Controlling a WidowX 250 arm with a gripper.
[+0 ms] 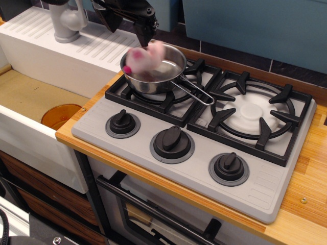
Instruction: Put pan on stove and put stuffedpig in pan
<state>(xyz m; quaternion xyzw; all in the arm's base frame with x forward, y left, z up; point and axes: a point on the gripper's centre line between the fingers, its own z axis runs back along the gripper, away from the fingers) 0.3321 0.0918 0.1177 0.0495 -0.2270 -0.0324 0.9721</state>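
- The pan [154,69] is a small round vessel of shiny stainless steel, its polished wall mirroring the dark bars beneath it; it sits upright on the left burner grate [162,89] of the stove [199,168]
- A thin wire loop handle [195,92] runs from the pan's rim toward the middle of the cooktop and ends over the gap between the two grates
- The stuffedpig [144,58] is a soft pale-pink plush lump with darker pink spots; it shows as a motion-blurred shape over the pan's left half, at about rim height, and whether it touches the pan's floor cannot be told
- The gripper [143,24] is black and angular, hanging just above the pan's back-left rim; its two fingers stand apart with nothing between them, so the pig is released
- The stove is a flat grey plastic slab with fine ribbed texture near its front corners, carrying two black cast-style grates with radiating prongs
- The right grate [253,115] rings a smooth white round burner centre [253,112]
- Three black knobs [172,143] with raised grip bars sit in grey collars along the front edge
- The cooktop lies on a wooden countertop [306,204] of pale striped planks
- To the left is a white ribbed drainboard [61,48], a grey faucet [64,20], and a sink [30,97] with an orange round bowl [60,115]
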